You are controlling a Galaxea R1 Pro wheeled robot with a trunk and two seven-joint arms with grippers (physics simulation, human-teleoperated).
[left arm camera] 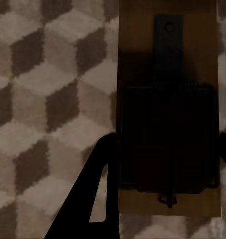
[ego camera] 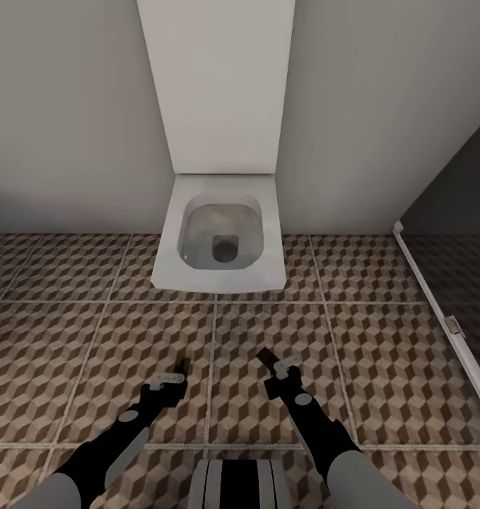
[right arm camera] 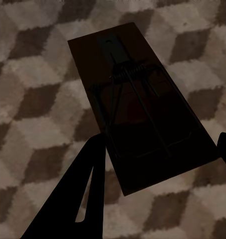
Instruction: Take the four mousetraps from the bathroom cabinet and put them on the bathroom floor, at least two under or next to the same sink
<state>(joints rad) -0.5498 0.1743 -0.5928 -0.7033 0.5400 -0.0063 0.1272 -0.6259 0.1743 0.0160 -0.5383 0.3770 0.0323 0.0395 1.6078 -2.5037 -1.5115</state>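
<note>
Both arms are matte black with pale grey upper sleeves and a grey oval patch on each forearm. The left gripper point(ego camera: 177, 372) and right gripper point(ego camera: 273, 362) have light grey brackets above dark fingers point(left arm camera: 88, 199). At 6 o'clock sits a grey-and-black striped trunk point(ego camera: 240, 484).

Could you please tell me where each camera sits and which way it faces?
Head view: high, looking down at the toilet and floor; both arms and grippers show.
Left wrist view: looks along the left gripper at its mousetrap.
Right wrist view: along the right gripper at its mousetrap.
All share the floor.
</note>
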